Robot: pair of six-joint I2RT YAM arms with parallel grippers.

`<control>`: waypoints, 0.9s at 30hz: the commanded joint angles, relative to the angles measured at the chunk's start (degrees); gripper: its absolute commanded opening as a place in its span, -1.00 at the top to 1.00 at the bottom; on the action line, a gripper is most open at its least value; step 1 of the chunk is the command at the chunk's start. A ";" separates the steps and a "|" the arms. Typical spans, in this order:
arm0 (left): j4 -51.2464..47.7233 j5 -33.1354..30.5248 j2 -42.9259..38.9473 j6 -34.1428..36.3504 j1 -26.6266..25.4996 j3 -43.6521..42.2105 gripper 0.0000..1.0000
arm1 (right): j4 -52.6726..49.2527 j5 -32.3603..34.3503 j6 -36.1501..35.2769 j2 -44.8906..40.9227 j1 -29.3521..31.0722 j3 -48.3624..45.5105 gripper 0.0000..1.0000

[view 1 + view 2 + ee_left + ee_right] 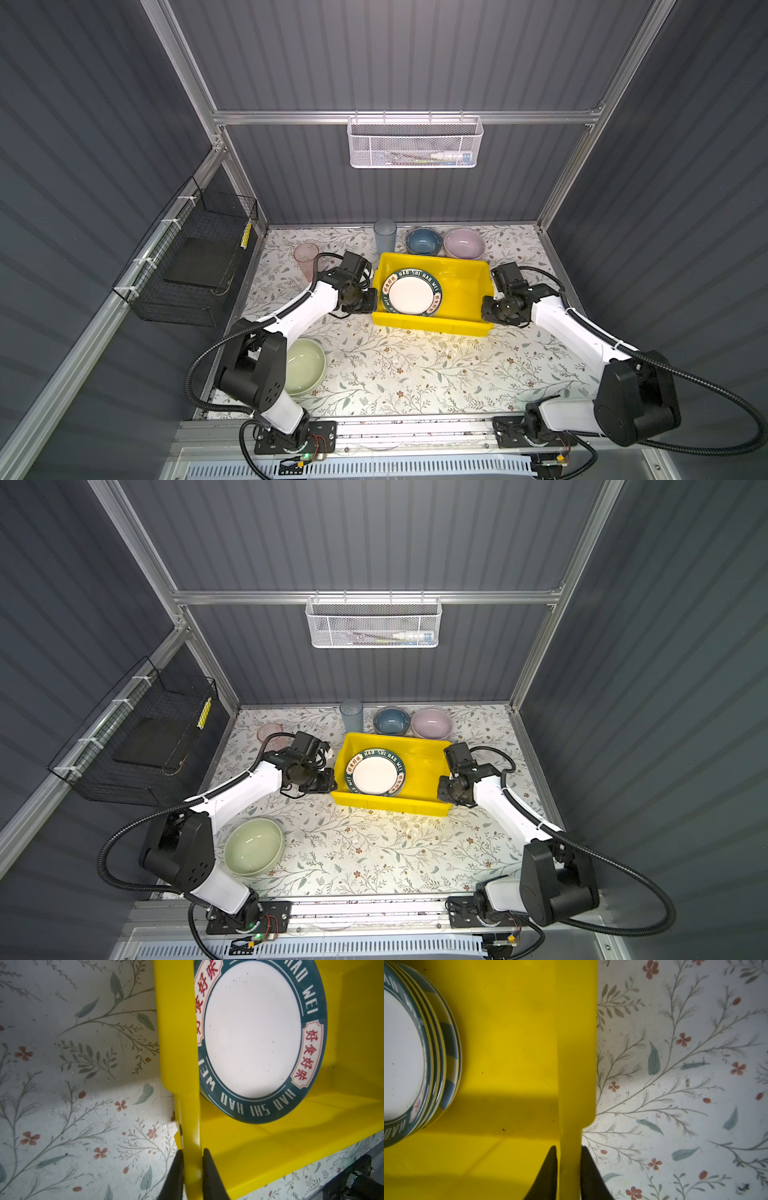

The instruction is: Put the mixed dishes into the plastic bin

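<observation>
Left end effector [192, 1153] clenches the left wall of the yellow plastic bin [432, 326] on the worktop [415, 374]; right end effector [569, 1149] clenches its right wall. Stacked plates [411, 293] lie inside, leftward. Blue bowl [423, 241] and lilac bowl [464, 242] stand just behind.

This is looking like a robotics lab cell: grey ribbed panels [374, 54] in an aluminium frame [407, 117] are enclosing the floral-covered table [415, 365] where the yellow bin [432, 325] is sitting. Two robot arms [301, 307] are reaching in from a rail [415, 430] in front of it, a white mesh basket [413, 143] is hanging behind it, a black wire basket [195, 266] to its left.
</observation>
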 commanded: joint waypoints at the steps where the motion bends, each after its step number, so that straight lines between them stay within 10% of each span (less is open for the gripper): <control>1: -2.75 2.26 -4.31 -0.27 -0.33 -2.68 0.69 | -0.56 -3.36 0.94 -1.73 1.68 -1.93 0.69; 19: -6.01 4.42 -25.85 -12.78 -0.44 -20.30 0.68 | -2.15 -3.36 2.49 -7.09 7.25 -6.86 0.68; 27: -13.43 2.06 -30.35 -13.46 -0.44 -17.29 0.21 | -1.66 -3.55 -1.03 -4.79 7.76 -4.67 0.69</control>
